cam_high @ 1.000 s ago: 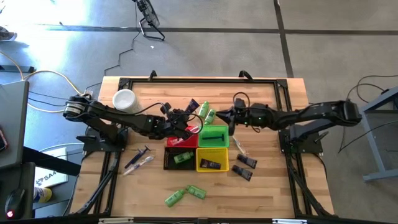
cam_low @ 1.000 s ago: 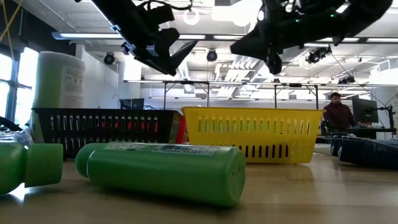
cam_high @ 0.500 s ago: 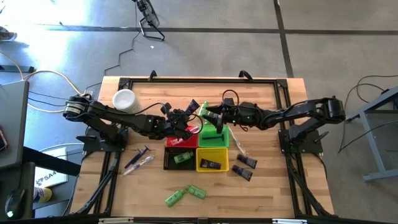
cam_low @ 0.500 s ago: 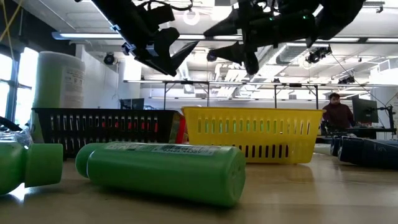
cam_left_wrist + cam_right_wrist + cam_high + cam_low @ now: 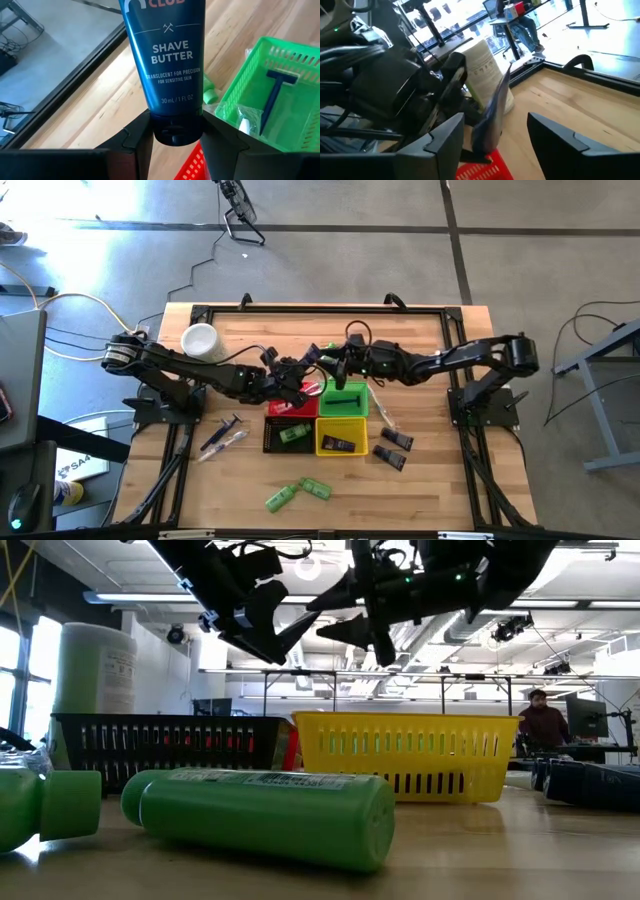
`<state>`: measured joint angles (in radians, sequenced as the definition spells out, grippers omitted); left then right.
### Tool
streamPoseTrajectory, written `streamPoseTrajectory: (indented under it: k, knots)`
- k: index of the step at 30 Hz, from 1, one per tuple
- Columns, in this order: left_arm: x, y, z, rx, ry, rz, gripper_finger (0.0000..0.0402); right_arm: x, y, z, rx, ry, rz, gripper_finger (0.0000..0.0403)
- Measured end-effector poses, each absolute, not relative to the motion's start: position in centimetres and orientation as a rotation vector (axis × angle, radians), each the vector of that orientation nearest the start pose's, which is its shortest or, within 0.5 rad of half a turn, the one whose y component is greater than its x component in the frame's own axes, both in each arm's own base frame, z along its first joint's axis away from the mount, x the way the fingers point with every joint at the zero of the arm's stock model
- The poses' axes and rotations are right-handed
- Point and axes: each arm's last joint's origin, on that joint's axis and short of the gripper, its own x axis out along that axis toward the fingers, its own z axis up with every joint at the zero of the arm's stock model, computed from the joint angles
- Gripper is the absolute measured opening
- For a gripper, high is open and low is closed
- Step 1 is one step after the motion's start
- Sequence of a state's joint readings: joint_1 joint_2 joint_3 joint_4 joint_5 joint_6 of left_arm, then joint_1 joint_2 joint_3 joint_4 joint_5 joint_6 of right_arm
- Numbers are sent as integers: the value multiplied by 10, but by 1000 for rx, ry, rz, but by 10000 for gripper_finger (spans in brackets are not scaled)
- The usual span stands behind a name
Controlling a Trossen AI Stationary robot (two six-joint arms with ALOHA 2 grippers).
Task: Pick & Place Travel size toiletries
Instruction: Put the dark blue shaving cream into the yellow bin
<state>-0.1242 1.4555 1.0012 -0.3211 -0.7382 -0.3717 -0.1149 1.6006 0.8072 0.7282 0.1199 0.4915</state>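
Observation:
My left gripper (image 5: 177, 145) is shut on a dark blue tube (image 5: 167, 55) marked "shave butter", held above the red basket (image 5: 292, 402) and green basket (image 5: 345, 398) at mid table. From the right, my right gripper (image 5: 492, 137) stands open, level, one finger on either side of the tube's flat end (image 5: 492, 115); no touch shows. In the high view the two grippers meet near the tube (image 5: 313, 355). More toiletries lie on the table: green bottles (image 5: 298, 493), dark tubes (image 5: 393, 450) and slim sticks (image 5: 225, 438). My left gripper pinches the tube's dark cap end (image 5: 177, 131) between its two fingers, one on each side of the cap. The fingers come from the table's left, and the tube runs on ahead of them. It is lifted clear of the table and baskets.
A black basket (image 5: 290, 435) and a yellow basket (image 5: 342, 437) stand just in front of the red and green ones. A razor (image 5: 275, 92) lies in the green basket. A white cup (image 5: 200, 340) stands at the far left. A person sits in the room beyond (image 5: 545, 720).
My right gripper has travelled toward the table's left, up to the tube held by my left gripper, and has opened on the way. The left gripper and the tube have stayed where they were.

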Motion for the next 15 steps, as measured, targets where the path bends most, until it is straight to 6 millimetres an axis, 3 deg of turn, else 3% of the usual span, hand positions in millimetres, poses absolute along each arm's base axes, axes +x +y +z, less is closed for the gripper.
streamPoseTrajectory:
  k: [15]
  knots:
    - [300,-18,248,-24,611,681,136,338,-51,233,493,-33,-187,111]
